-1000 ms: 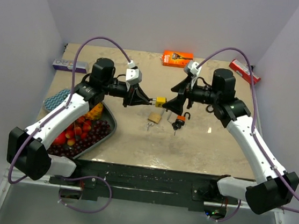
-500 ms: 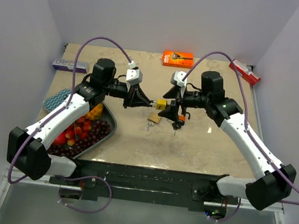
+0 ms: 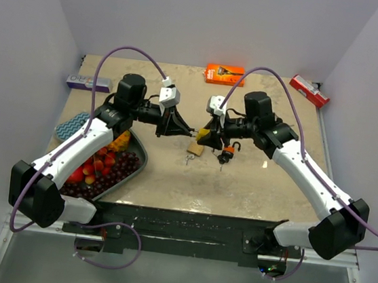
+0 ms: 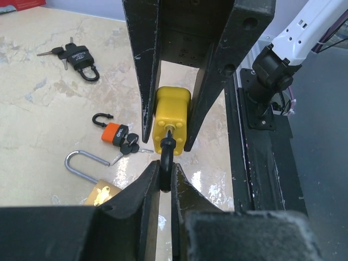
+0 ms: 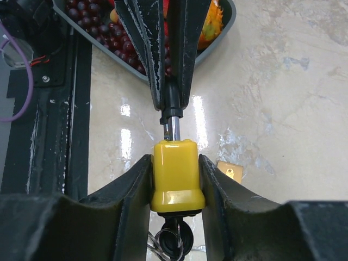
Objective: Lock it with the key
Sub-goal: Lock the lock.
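Two pincers meet above the counter [image 3: 252,183] with the lock between them. The right pincer [image 5: 175,163] is closed on the yellow padlock [image 5: 178,185], one finger flat against each broad side, holding it clear of the counter. The left pincer [image 4: 166,169] is clamped tight on the black head of the key [image 4: 166,152], whose blade sits in the keyway.

The padlock body is judged rigid, compact and dense for its size; its smooth yellow cover may slip under torque. The correct hold is across the flat sides at mid-body, as at present. The key is thin and stiff; it is held by the head only, so that turning force does not bend the blade.

The padlock's long axis runs from one pincer to the other, coaxial with the key. The keyway end faces the left pincer; the shackle end points back into the right pincer and is hidden, so whether the shackle is pressed home cannot be told.
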Tool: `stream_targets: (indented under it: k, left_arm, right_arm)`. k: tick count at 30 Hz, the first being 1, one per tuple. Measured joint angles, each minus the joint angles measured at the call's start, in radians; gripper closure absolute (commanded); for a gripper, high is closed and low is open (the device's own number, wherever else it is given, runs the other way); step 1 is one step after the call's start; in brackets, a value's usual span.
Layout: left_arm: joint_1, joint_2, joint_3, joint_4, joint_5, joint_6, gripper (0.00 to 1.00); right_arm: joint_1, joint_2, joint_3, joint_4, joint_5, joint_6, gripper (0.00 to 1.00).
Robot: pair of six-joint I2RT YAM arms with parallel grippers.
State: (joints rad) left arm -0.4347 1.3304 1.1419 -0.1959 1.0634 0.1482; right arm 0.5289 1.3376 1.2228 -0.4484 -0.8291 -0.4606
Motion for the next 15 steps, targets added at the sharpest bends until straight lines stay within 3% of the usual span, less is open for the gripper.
stream_targets:
  k: [1,15]
  left_arm:
    - [0.000,0.000,0.000,0.000,0.000,0.000,1.00]
    - [-0.047,-0.009,-0.013,0.061,-0.047,-0.002,1.00]
  right_arm:
    - [0.000,0.000,0.000,-0.001,0.000,-0.002,1.00]
    - [-0.007,0.016,0.023,-0.020,-0.027,0.084,1.00]
